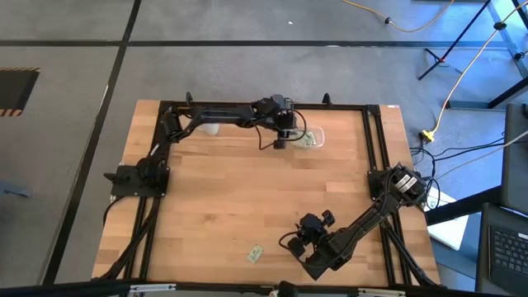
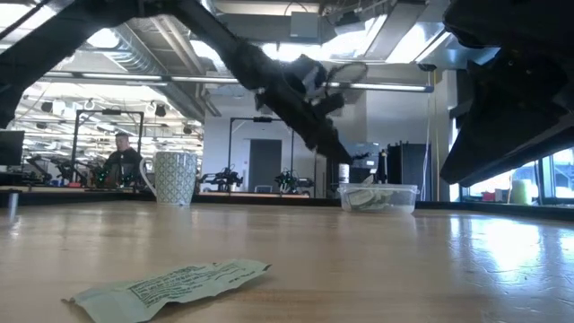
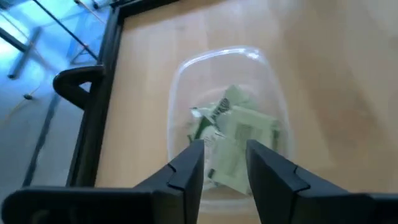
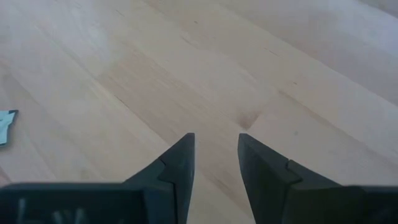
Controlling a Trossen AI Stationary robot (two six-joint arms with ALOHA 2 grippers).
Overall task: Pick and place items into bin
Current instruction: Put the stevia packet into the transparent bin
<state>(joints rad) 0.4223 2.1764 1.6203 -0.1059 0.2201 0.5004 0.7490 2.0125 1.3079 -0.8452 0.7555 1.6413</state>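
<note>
Here the wooden table (image 1: 214, 190) carries one green packet (image 1: 255, 253) near the right gripper (image 1: 307, 233), empty with jaws apart, while the left gripper (image 3: 224, 163), released, hangs over the bin (image 3: 186, 81) holding packets, before a workshop room.

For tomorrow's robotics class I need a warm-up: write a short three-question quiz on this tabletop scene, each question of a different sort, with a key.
1. True or false: the left end effector hangs over the bin.
2. Where does the one packet outside the bin lie? A) by the white mug B) near the right end effector C) on the floor
3. Fill in: the bin holds several pale green ____.

Key: 1 true; 2 B; 3 packets.
</note>
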